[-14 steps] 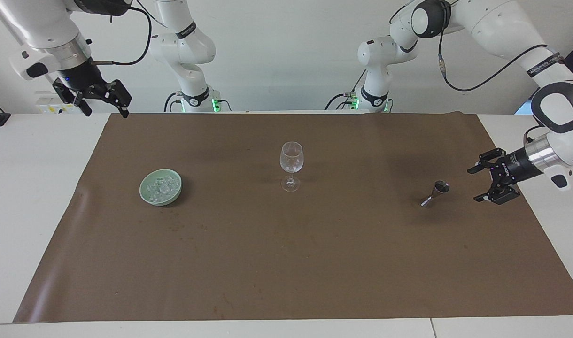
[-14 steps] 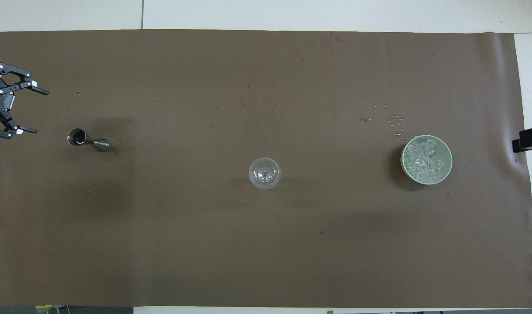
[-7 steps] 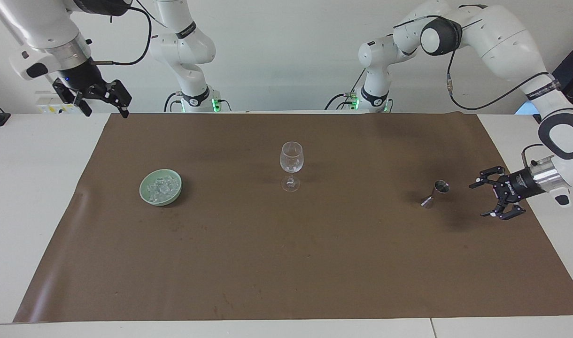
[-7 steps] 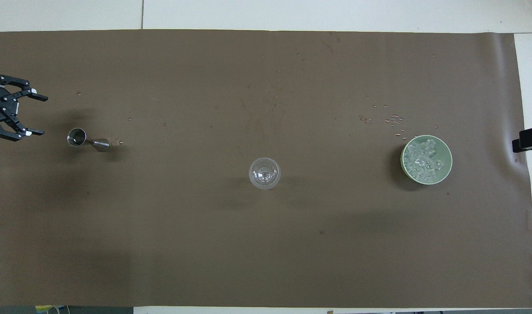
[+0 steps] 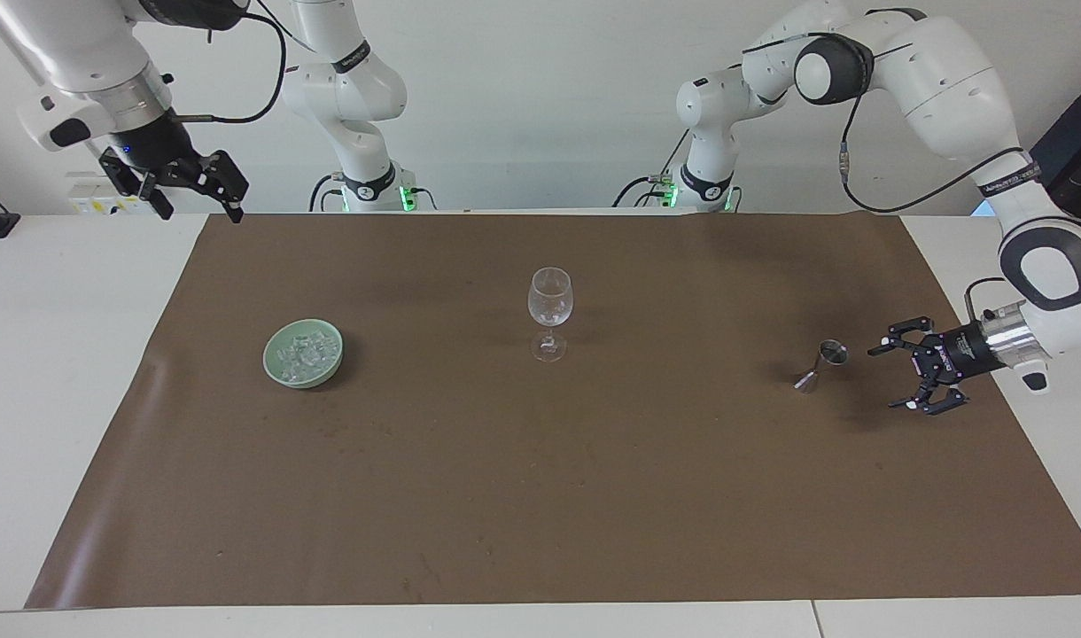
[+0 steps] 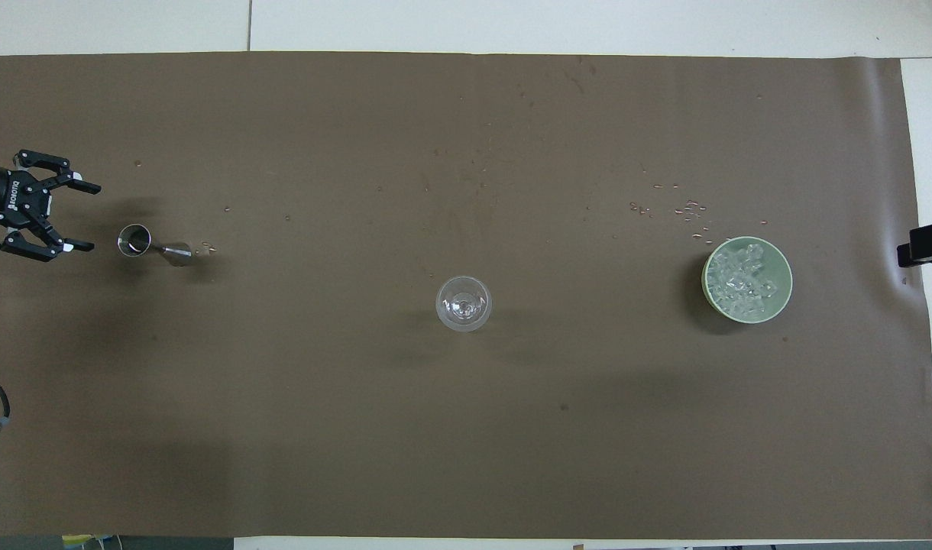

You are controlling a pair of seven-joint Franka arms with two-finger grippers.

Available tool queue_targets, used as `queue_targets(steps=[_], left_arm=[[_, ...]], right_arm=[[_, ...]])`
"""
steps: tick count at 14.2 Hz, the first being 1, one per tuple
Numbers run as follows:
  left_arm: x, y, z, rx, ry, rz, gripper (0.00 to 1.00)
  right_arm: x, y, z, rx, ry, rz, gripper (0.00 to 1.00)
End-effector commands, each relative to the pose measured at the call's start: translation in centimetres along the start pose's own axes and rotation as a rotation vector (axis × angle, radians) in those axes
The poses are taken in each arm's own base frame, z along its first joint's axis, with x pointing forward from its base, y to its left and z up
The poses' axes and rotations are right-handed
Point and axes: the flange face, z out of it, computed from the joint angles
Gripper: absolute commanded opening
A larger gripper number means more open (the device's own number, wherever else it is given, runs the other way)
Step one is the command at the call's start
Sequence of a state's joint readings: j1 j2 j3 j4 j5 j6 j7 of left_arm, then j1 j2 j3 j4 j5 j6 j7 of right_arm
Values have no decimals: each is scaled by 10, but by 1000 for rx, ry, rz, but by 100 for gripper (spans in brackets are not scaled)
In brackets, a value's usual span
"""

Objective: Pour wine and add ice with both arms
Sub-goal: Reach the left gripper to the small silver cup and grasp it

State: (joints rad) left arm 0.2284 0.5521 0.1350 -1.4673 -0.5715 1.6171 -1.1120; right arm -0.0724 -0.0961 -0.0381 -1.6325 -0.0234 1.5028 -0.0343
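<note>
Left gripper [image 5: 895,374] — fingers spread wide, empty — beside the jigger [image 5: 822,364].

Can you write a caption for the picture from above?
Left end effector open beside the small steel jigger; clear wine glass mid-table.

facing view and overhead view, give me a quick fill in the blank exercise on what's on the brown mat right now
1. The heap of small clear ice cubes lies in the pale green ____.
2. The clear stemmed wine glass stands between the green dish and the small metal ____.
3. The left gripper, fingers ____, is beside the metal measuring cup, not touching it.
4. The right gripper waits at the ____ arm's end of the table.

Missing words: bowl; jigger; open; right
</note>
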Motion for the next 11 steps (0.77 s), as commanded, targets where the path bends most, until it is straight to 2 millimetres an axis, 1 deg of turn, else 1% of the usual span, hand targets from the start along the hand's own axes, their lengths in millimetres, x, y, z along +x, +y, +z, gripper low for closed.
queue_targets(steps=[1, 2, 4, 5, 6, 7, 9, 11], left_arm=[[-20, -28, 13, -19, 1, -17, 100], [-15, -29, 15, -34, 5, -28, 100], [-1, -41, 18, -73, -27, -72, 100], [11, -49, 23, -108, -71, -117, 100], [14, -56, 29, -130, -88, -137, 100], [17, -64, 40, -147, -112, -162, 100], [18, -78, 54, -176, -181, -169, 100], [14, -87, 59, -217, -243, -192, 100]], right_arm=[[-4, 1, 1, 5, 0, -3, 100], [-4, 1, 1, 5, 0, -3, 100], [-4, 1, 1, 5, 0, -3, 100], [-4, 1, 1, 5, 0, -3, 100], [-4, 1, 1, 5, 0, -3, 100], [-4, 1, 1, 5, 0, -3, 100], [-4, 1, 1, 5, 0, -3, 100], [-4, 1, 1, 5, 0, -3, 100]])
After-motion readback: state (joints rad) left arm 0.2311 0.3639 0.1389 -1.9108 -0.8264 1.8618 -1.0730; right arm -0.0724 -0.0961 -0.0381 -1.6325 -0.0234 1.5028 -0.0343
